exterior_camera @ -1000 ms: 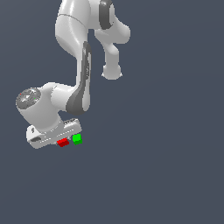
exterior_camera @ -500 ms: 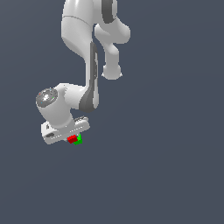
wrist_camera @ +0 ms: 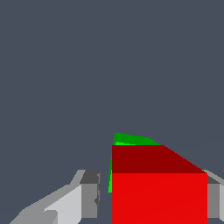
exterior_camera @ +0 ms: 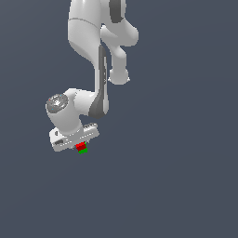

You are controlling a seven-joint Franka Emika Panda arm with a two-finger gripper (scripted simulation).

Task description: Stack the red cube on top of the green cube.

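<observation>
- Tool [wrist_camera: 148, 197]: hanging over the cubes; one finger [wrist_camera: 85, 197] is standing clear of the red cube, the other [wrist_camera: 213, 197] is lying against its far side; grip is looking loosened
- Red cube [exterior_camera: 81, 147]: sitting directly over the green cube [exterior_camera: 83, 151]; contact between them cannot be told
- Green cube: resting on the grey bench [exterior_camera: 176, 186], showing only an edge beneath the red

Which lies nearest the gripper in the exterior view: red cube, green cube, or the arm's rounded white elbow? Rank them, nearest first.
1. Red cube, between the gripper's fingers.
2. Green cube, directly beneath the red one.
3. Rounded white elbow, far above, toward the exterior view's right.
</observation>
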